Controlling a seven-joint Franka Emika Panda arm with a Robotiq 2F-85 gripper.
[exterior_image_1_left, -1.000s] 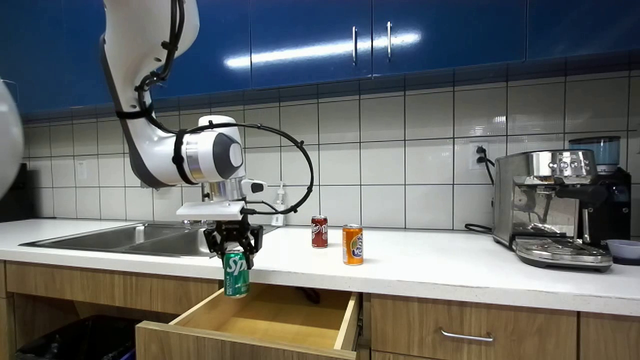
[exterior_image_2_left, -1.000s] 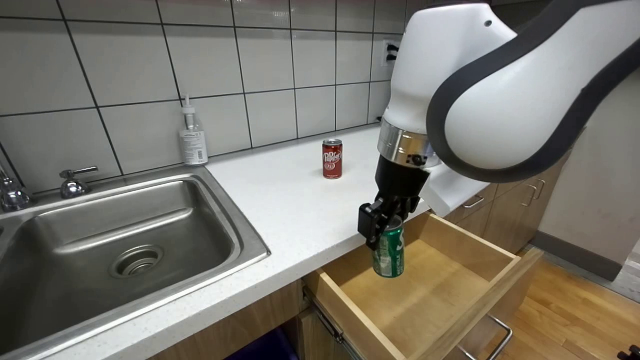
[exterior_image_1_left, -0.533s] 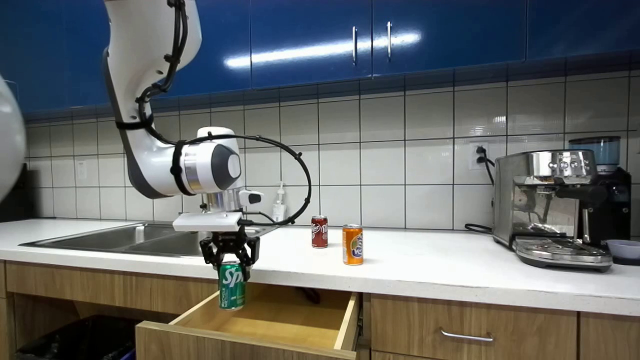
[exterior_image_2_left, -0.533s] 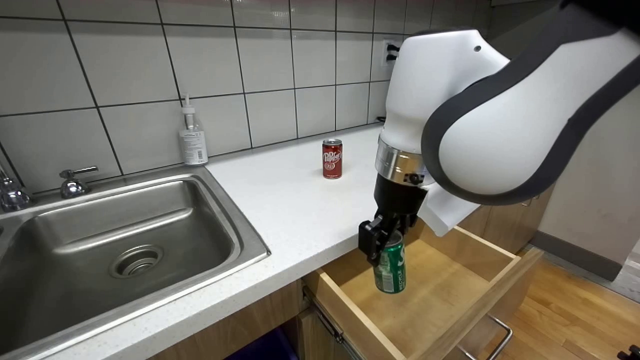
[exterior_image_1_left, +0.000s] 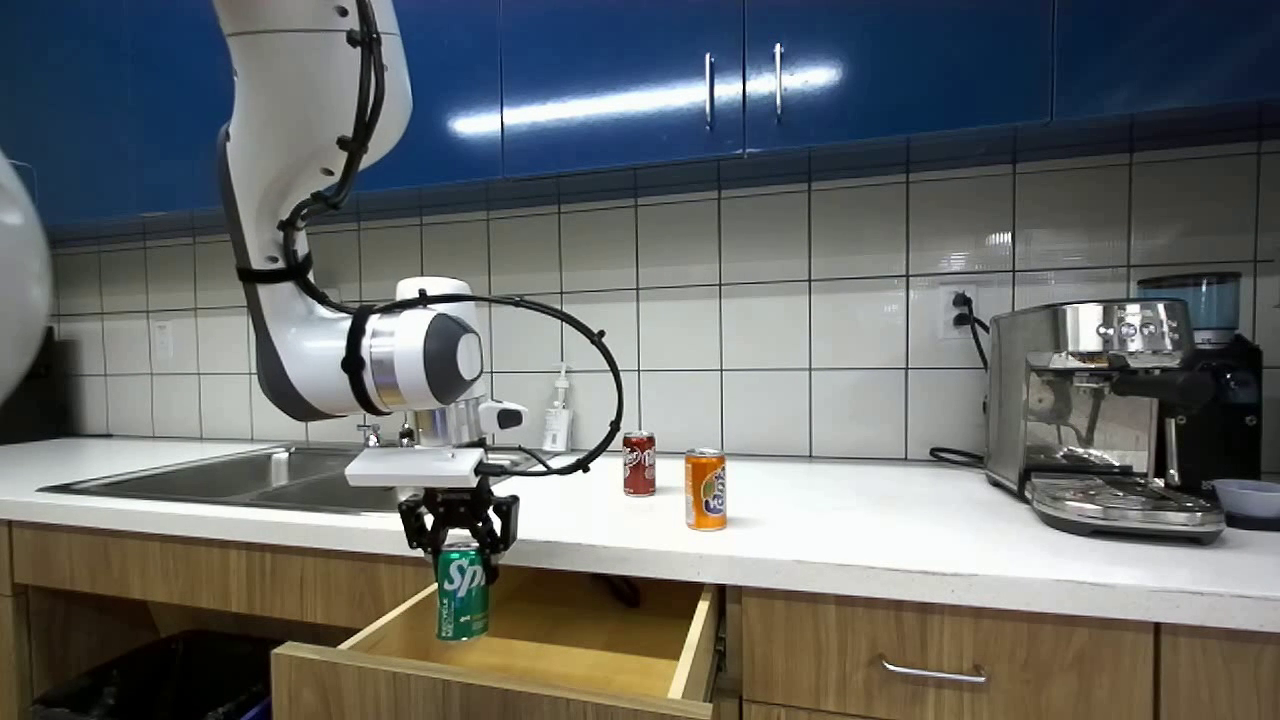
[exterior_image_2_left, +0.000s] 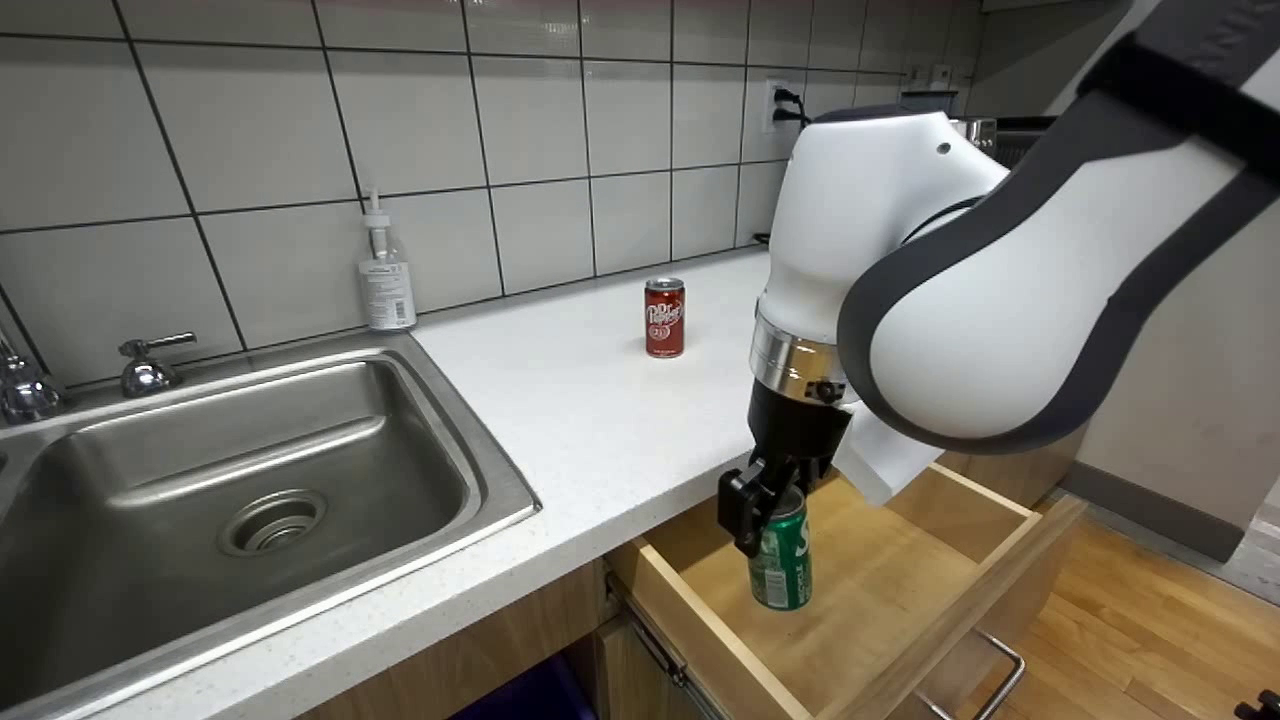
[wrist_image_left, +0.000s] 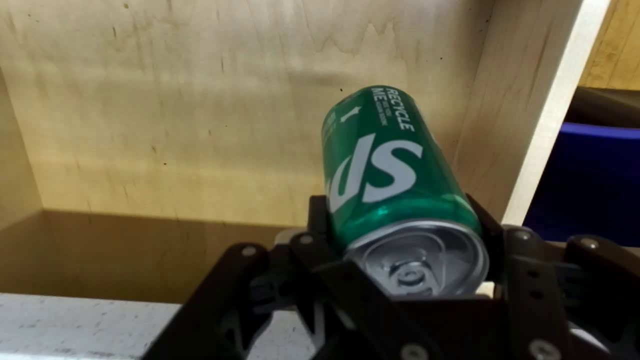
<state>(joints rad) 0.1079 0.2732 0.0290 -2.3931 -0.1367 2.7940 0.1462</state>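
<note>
Drawer (exterior_image_2_left: 880, 580): pulled out, green Sprite can (wrist_image_left: 375, 150) hanging over it, nearer one side wall (wrist_image_left: 515, 90), wider room opposite
Claw (exterior_image_1_left: 463, 572): gripping the can near its top
Sink (exterior_image_2_left: 250, 440): pump bottle (exterior_image_2_left: 388, 285) by its back corner
Worktop (exterior_image_1_left: 850, 530): Dr Pepper can (exterior_image_1_left: 640, 463) and Fanta can (exterior_image_1_left: 706, 489) upright
Room: espresso machine (exterior_image_1_left: 1090, 390) before tiled wall (exterior_image_1_left: 860, 320)

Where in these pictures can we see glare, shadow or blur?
In an exterior view, a bright streak of glare crosses the blue cabinets; in an exterior view, pale highlights lie inside the sink; in the wrist view, a straight-edged shadow darkens part of the drawer, the gripper looks dark and blurred in the foreground, while the large letters on the green can are readable.
</note>
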